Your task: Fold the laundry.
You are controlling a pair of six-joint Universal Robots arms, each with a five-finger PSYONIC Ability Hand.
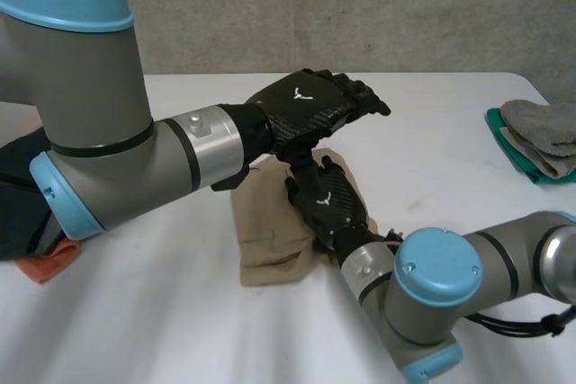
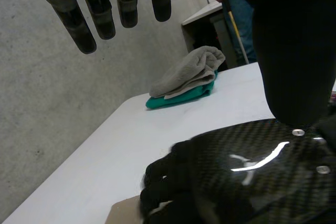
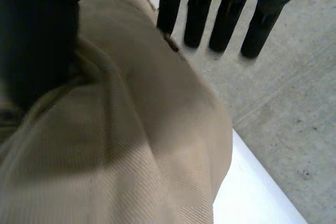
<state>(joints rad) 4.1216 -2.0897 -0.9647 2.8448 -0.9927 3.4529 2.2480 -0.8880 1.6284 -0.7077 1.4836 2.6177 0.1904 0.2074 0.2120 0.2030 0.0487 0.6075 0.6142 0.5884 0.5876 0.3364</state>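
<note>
Fingers [image 3: 228,19] straight, right hand [image 1: 328,200] on cloth [image 1: 270,240]

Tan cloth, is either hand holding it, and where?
Neither grips it. The right hand lies flat on top of the tan cloth, fingers straight; the left hand hovers open above.

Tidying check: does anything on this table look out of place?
A crumpled orange cloth and dark garment at the white table's edge beside the left arm look untidy. The tan cloth under the right hand is crumpled too, but the stacked grey and teal towels look neat.
</note>
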